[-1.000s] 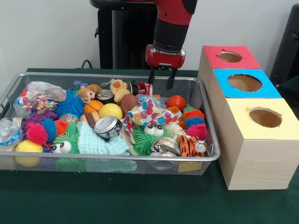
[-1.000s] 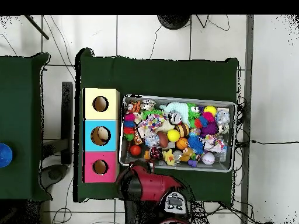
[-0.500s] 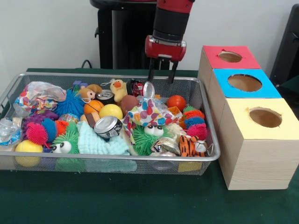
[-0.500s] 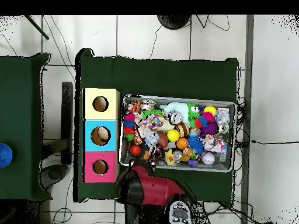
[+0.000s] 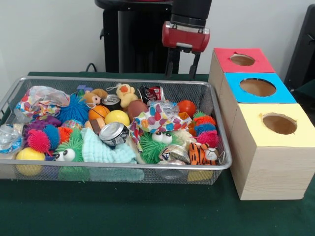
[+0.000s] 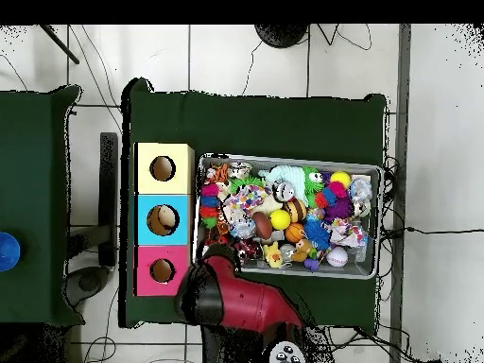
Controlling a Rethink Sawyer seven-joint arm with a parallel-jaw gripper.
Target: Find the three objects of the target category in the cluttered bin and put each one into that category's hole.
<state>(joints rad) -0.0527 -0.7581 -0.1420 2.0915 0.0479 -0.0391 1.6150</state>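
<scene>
Hanging above the far rim of the cluttered bin (image 5: 118, 81), the tool (image 5: 182, 64) has its two dark fingers (image 5: 170, 63) spread apart with nothing between them. Its red wrist block sits just above them, under the black arm segment that comes down from the top of the front view. From overhead, the red arm (image 6: 241, 301) covers the tool, lying over the bin's corner nearest the pink box (image 6: 163, 270).

Just below the tool in the front view, a small red-and-black can (image 5: 151, 92) lies against the bin's far wall, with a yellow plush duck (image 5: 126, 93) beside it and a red ball (image 5: 186, 107) toward the boxes. A polka-dot wrapper (image 5: 156, 118) sits in the middle of the heap, near a yellow ball (image 5: 116, 117) and a silver can (image 5: 113, 132). A pale green cloth (image 5: 103, 150), a green fuzzy toy with eyes (image 5: 156, 142) and a striped tiger toy (image 5: 201, 153) lie along the near side.

The wire-mesh bin rests on the green table (image 5: 147, 209), just beside a row of three wooden boxes with round holes on top: pink farthest, blue (image 5: 256, 87) in between, and yellow (image 5: 278, 124) nearest the camera.
</scene>
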